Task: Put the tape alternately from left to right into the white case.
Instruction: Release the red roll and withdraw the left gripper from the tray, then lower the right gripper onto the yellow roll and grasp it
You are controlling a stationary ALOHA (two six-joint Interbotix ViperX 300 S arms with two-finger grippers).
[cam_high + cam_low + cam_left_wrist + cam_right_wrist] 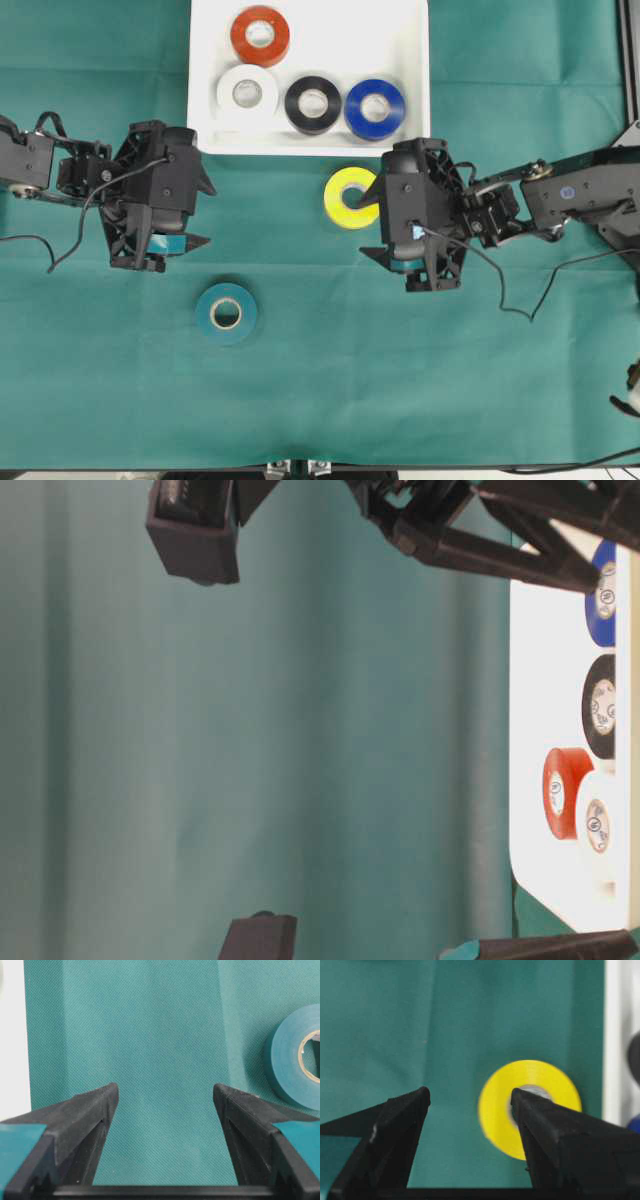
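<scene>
The white case point(330, 40) lies at the table's far middle and holds the red-orange roll point(260, 36), white roll point(247, 93), black roll point(313, 104) and blue roll point(375, 108). The yellow roll point(350, 197) lies flat on the cloth just in front of the case. My right gripper point(366, 228) hovers open at it; one fingertip point(520, 1097) is over its core in the right wrist view, the yellow roll point(500, 1110) showing between the jaws. A teal roll point(226, 312) lies nearer the front. My left gripper point(208, 215) is open and empty, above and left of the teal roll point(292, 1060).
A green cloth point(400, 380) covers the table. The case's rim point(615, 1035) runs close to the right of the yellow roll, and its edge point(10, 1035) shows at the left of the left wrist view. Cables point(520, 300) trail from both arms.
</scene>
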